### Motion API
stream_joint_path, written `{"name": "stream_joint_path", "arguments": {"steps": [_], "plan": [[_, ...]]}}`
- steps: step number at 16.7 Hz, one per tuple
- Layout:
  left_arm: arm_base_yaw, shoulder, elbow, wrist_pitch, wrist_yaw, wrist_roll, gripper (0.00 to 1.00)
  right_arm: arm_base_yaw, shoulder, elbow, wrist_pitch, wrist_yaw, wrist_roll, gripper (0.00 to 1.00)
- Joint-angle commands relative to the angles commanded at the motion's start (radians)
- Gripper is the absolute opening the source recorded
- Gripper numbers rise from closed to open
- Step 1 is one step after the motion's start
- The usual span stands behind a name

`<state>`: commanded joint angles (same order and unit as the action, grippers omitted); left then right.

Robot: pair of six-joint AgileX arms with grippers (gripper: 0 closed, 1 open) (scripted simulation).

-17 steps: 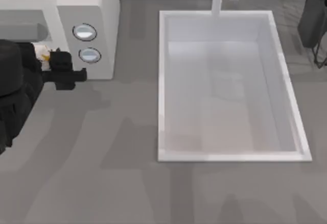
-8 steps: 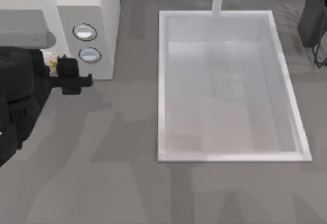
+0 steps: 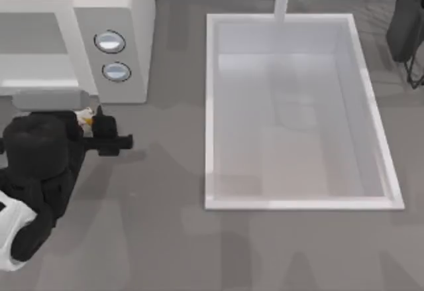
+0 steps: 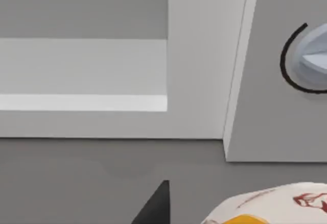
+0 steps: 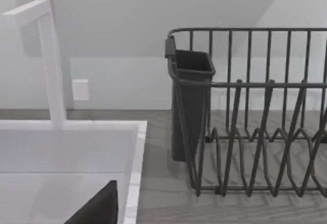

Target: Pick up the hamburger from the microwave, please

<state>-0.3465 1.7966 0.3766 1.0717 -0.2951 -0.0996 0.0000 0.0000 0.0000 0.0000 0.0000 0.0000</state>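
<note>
From above, the left pincer [image 3: 93,124] now sits just in front of the microwave [image 3: 126,12], out over the bare tabletop [image 3: 165,238], where 1 second ago it was reaching into the cavity mouth and half a second ago it was at the front lip. The hamburger [image 3: 84,116] has come out with it: a small tan and orange patch shows at the pincer's tip, between the black fingers and clear of the microwave's front edge, below and left of the 2 dials [image 3: 110,42]. I judge that the pick is essentially made and only a clean lift away from the microwave remains. The pincer is clamped on the hamburger, its black body covering most of the bun. The sink [image 3: 371,112] lies well to the right of the microwave, and the dish rack stands beyond the sink's far right corner. In the left wrist view, the hamburger [image 4: 276,206] shows as a rounded white and tan dome with an orange-yellow patch and red marks, close under the camera, with the microwave [image 4: 199,55] front and its open cavity beyond and 1 dial [image 4: 311,60] off to the side. The bun is round, so it has no real long axis; its domed top appears to face outward toward the microwave, though much of it is cut off. In the right wrist view, a dark dish rack [image 5: 255,132] with a cup holder stands beside the sink [image 5: 71,132] and its faucet [image 5: 51,60]; I cannot tell how the right pincer's fingers stand.
</note>
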Motion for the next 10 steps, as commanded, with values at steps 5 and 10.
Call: {"name": "stream_joint_path", "arguments": {"steps": [5, 10], "plan": [[0.003, 0.158, -0.066, 0.213, 0.008, 0.002, 0.00, 0.000, 0.000, 0.000, 0.000, 0.000, 0.000, 1.00], [0.003, 0.168, -0.070, 0.225, 0.008, 0.002, 0.00, 0.000, 0.000, 0.000, 0.000, 0.000, 0.000, 1.00]]}}
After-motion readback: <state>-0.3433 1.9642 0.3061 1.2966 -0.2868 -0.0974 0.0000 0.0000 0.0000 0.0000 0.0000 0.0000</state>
